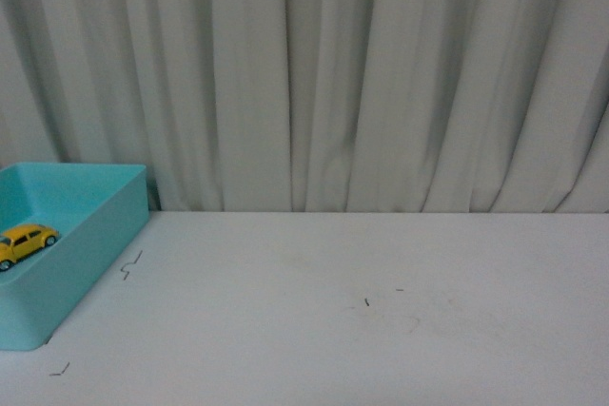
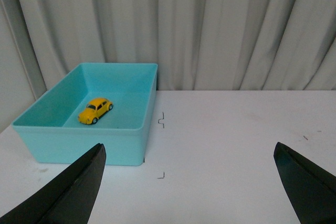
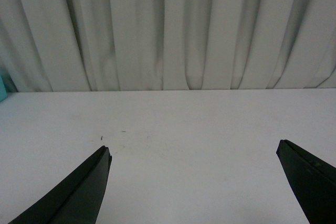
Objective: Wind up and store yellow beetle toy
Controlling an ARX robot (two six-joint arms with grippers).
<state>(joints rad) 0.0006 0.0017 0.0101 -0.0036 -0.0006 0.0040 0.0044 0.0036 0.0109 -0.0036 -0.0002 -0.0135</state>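
Yellow beetle toy (image 2: 95,110) inside teal bin (image 2: 131,142), beyond left gripper (image 2: 191,182). Left, right gripper (image 3: 194,182) jaws apart, empty, above table (image 1: 381,330).

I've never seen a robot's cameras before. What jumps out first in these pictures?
The brightest thing is the yellow beetle toy, sitting on its wheels inside the turquoise bin at the left end of the white table. Behind everything hangs a pale pleated curtain. In each wrist view, two dark fingers frame the scene, spread wide: the left gripper and the right gripper both hold nothing.
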